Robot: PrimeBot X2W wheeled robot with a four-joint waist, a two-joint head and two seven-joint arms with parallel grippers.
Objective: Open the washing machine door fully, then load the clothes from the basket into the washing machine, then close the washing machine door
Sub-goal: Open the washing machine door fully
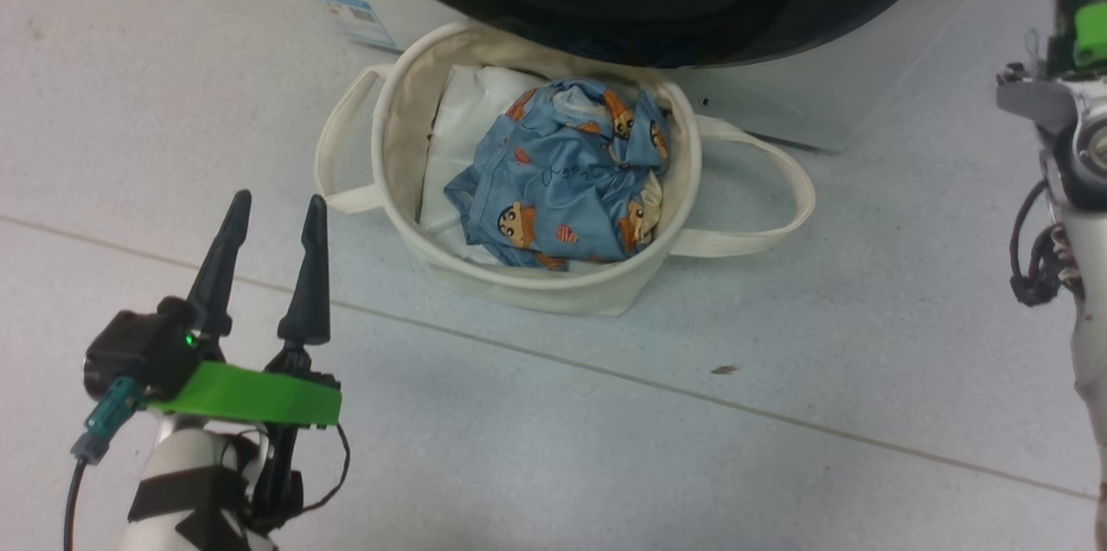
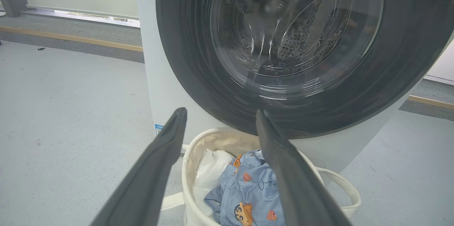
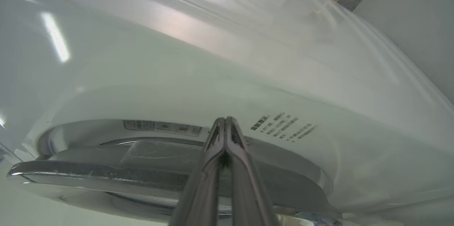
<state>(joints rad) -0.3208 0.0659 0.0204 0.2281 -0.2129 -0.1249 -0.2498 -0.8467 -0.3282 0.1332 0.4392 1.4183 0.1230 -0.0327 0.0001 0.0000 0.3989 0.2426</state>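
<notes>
Right end effector pinched together beside washing machine door.

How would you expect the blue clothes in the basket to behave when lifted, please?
The clothes lie crumpled in folds, so they will probably hang limp. The fabric looks thin, so likely light. Pressed against a white cloth in the basket, they might drag it along.

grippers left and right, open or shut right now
Left gripper: open, holding nothing.
Right gripper: shut, nothing visibly held.
</notes>
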